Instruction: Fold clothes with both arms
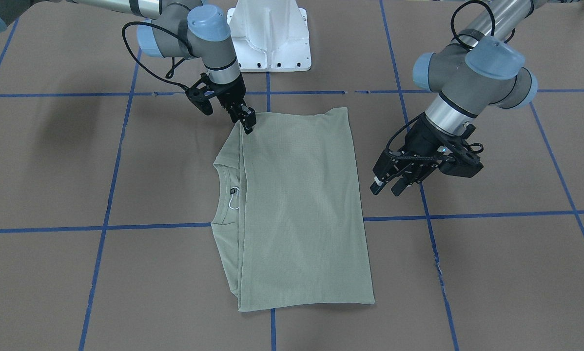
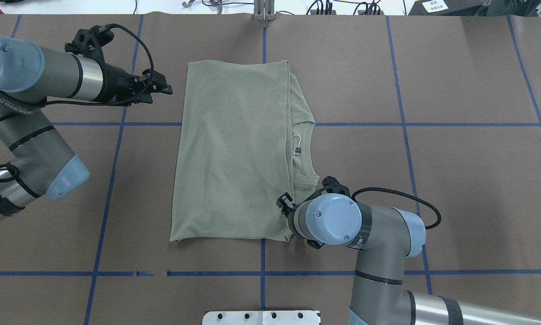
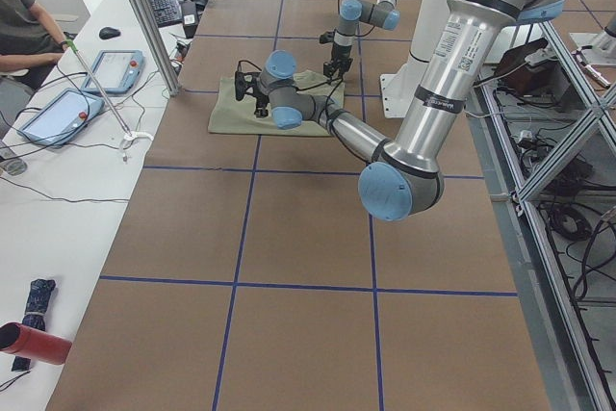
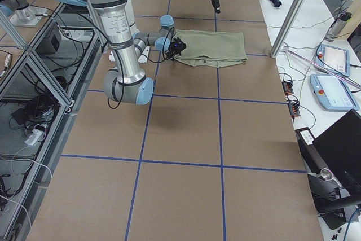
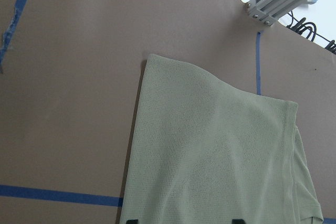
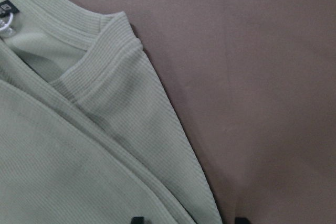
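Note:
The sage-green shirt (image 1: 297,204) lies flat on the brown table, folded into a tall rectangle. Its round neck with the black label and white loop (image 2: 297,149) peeks out along one long side. My right gripper (image 1: 248,124) is down at the shirt's corner nearest the robot base. In the right wrist view its fingertips (image 6: 137,219) stand apart over the shirt's edge (image 6: 79,145), so it is open. My left gripper (image 1: 388,185) hovers open beside the opposite long edge, off the cloth (image 5: 210,161) and holding nothing. From overhead, the left gripper (image 2: 164,88) sits near the far corner.
The white pedestal base (image 1: 270,34) stands behind the shirt. Blue tape lines (image 2: 261,273) grid the table. A side table with tablets (image 3: 111,69), cables and a seated person (image 3: 24,26) runs along the far edge, with an aluminium post (image 3: 144,16) at it.

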Robot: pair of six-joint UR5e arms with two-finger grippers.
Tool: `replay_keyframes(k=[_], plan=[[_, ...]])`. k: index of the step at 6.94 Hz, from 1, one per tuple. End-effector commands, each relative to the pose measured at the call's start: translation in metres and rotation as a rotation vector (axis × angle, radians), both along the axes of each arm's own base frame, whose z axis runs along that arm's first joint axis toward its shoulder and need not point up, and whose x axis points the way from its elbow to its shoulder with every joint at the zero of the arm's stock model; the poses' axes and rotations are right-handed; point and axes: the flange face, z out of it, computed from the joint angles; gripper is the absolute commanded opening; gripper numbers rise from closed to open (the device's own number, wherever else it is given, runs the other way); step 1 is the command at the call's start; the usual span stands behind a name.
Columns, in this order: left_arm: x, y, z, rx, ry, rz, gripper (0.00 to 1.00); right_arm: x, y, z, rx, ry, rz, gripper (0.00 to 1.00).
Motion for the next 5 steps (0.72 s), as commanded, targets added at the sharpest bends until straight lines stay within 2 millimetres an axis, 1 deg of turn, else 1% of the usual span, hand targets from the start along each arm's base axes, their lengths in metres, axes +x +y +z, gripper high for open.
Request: replay_keyframes(k=[1,2,4,5], plan=[[0.0002,-0.0002,0.0005,-0.001,-0.001,0.0,0.67,-0.0021,0.0065,-0.0009,0.0,-0.002,-0.011,0.32],[0.0002,-0.0002,0.0005,-0.001,-0.001,0.0,0.67,-0.0021,0.008,-0.0006,-0.001,-0.003,-0.017,0.01],[-0.0001,0.0001,-0.0002,0.0,0.0,0.0,0.67,0.0061,0.0117,-0.0056,0.008,-0.018,-0.025,0.0],[0.0002,-0.0002,0.0005,-0.001,-0.001,0.0,0.67,0.0067,0.0128,-0.006,0.012,-0.019,-0.03,0.0]])
